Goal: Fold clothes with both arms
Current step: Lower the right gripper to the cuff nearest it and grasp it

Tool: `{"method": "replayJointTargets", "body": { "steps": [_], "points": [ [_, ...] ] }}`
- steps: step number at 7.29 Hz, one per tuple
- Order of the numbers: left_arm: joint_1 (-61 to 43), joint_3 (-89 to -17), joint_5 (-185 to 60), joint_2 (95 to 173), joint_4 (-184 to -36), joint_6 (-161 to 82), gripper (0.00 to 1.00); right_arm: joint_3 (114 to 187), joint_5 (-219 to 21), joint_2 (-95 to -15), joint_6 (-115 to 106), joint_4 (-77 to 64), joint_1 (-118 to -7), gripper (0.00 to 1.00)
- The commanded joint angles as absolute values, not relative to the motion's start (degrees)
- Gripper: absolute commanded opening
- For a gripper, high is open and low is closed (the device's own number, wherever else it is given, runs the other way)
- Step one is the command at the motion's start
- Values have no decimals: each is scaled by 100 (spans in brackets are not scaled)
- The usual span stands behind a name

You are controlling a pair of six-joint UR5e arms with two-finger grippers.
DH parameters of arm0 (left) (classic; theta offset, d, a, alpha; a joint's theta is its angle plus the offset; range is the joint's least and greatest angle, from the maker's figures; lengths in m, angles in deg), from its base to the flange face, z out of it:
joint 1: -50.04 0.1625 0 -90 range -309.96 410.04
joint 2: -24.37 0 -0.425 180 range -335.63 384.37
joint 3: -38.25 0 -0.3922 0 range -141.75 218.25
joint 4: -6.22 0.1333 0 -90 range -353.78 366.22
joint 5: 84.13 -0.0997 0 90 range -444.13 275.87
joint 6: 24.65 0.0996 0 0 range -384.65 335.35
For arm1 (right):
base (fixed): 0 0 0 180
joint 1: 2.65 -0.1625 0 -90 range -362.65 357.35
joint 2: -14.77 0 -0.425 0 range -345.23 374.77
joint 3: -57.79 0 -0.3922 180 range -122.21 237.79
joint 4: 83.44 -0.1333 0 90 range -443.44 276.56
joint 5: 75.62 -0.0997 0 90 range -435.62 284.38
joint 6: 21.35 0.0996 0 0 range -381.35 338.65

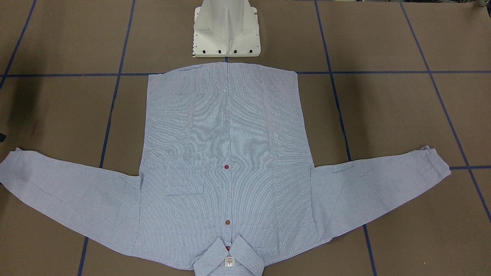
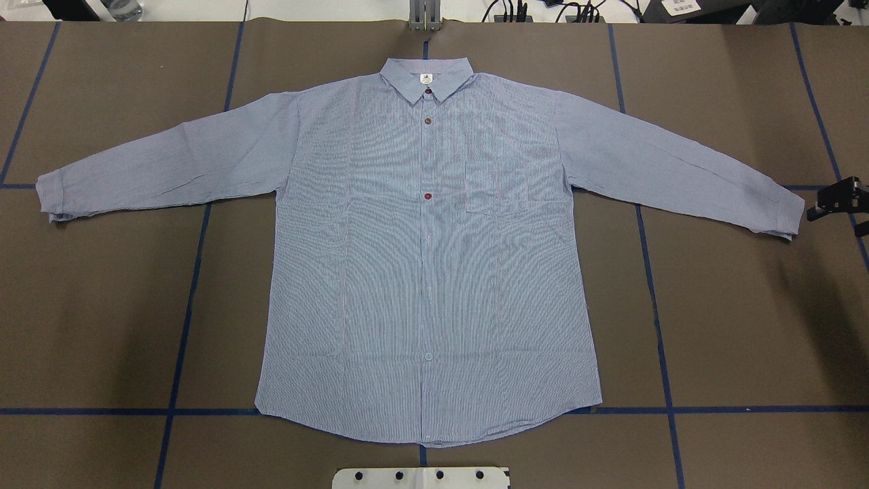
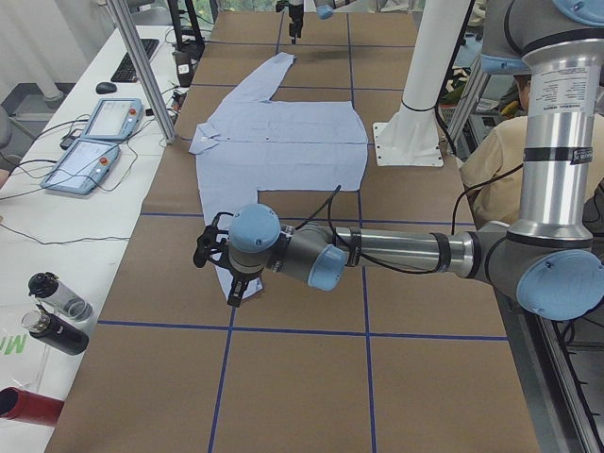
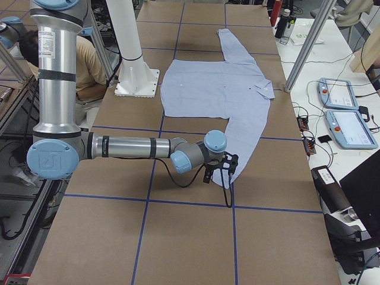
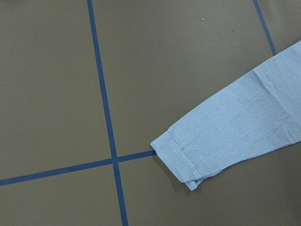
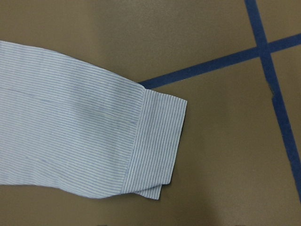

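The clothes are one light blue pinstriped shirt (image 2: 428, 272) lying flat and front up, buttoned, with both sleeves spread wide and the collar (image 1: 229, 258) on the side far from the robot's base. My right gripper (image 2: 840, 207) hovers just beyond the cuff (image 6: 157, 141) at the overhead view's right edge; its fingers look apart, with nothing between them. My left gripper (image 3: 222, 274) hangs over the other cuff (image 5: 181, 160). It shows only in the exterior left view, where it looks open. Neither wrist view shows fingers.
The white pedestal base (image 1: 226, 34) stands just behind the shirt's hem. Blue tape lines (image 2: 183, 319) grid the brown tabletop. A seated person (image 3: 491, 160) is beside the robot. Teach pendants (image 3: 94, 142) and bottles (image 3: 52, 311) lie on a side bench.
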State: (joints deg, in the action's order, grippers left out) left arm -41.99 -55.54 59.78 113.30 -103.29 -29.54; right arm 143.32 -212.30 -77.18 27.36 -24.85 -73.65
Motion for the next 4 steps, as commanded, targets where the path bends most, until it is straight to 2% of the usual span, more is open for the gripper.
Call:
{"method": "replayJointTargets", "body": {
  "steps": [1,4],
  "points": [
    [-4199,-5545,5983,11331,-10311,-2957,100,13779,-21011,-7549,3847,-3609,-7139,90],
    [-4199,-5509,5992,11331,-10320,-2957,100,13716,-20930,-7549,4360,-3756,-6874,90]
  ]
}}
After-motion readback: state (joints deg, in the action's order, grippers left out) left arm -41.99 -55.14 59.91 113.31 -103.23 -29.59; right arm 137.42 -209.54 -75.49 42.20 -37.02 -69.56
